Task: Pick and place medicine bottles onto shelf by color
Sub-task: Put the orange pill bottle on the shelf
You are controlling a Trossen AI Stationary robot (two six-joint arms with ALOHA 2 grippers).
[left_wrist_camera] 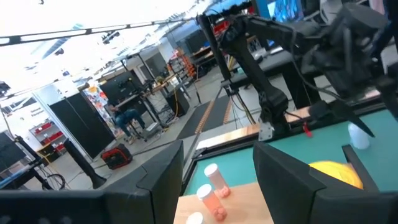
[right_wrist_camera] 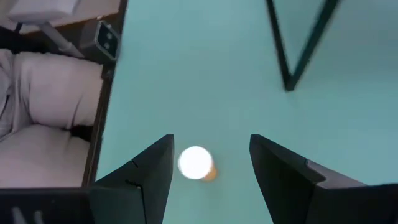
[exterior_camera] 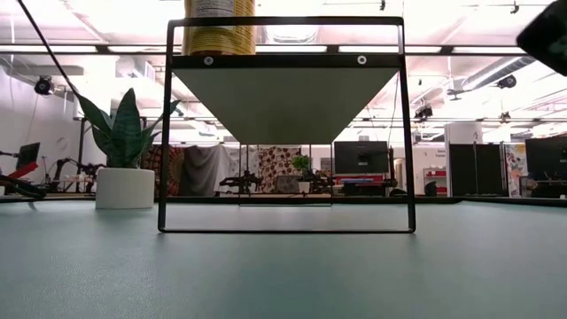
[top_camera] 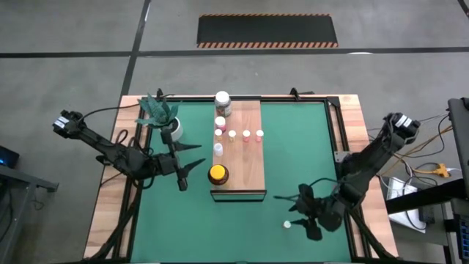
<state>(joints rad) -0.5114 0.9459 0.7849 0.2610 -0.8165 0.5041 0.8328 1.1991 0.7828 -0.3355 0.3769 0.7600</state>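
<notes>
We see the right pincer (right_wrist_camera: 211,171) open, poised directly over the small white-capped medicine bottle (right_wrist_camera: 196,163) standing upright on the green desk (top_camera: 293,147), off the near right corner of the long light-brown wooden shelf (top_camera: 245,165). Left pincer (top_camera: 192,166) waits open, beside the shelf.

I see a green surface (top_camera: 293,147), light-brown shelf (top_camera: 245,172) with dark front edge; on it an amber jar (top_camera: 218,174) with yellow lid, white-capped bottles (top_camera: 246,136). Right of shelf: white-capped orange bottle (right_wrist_camera: 196,164).
</notes>
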